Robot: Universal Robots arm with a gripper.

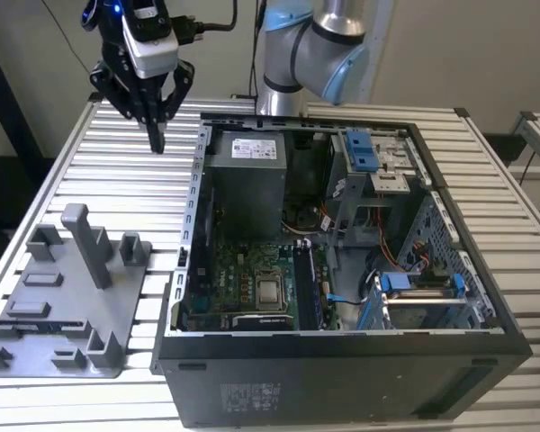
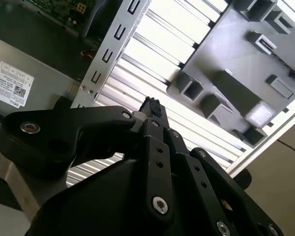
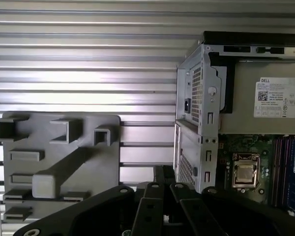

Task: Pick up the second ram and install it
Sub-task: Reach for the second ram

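1. Hanging over the slatted table (image 1: 90, 180), the gripper (image 1: 156, 139) is seen with fingers pressed together and nothing pinched.
2. The second ram (image 1: 27, 325) is seated on edge in the grey tray (image 1: 72, 351), well apart from the gripper.
3. Its long axis is laid along the tray's near edge, running across the exterior view from left to right.

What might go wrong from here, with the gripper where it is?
The black gripper hangs shut above the slatted aluminium table, so it cannot grasp without opening. The grey plastic holder tray has tall upright posts that it might strike. The black computer case has a metal wall close beside it.
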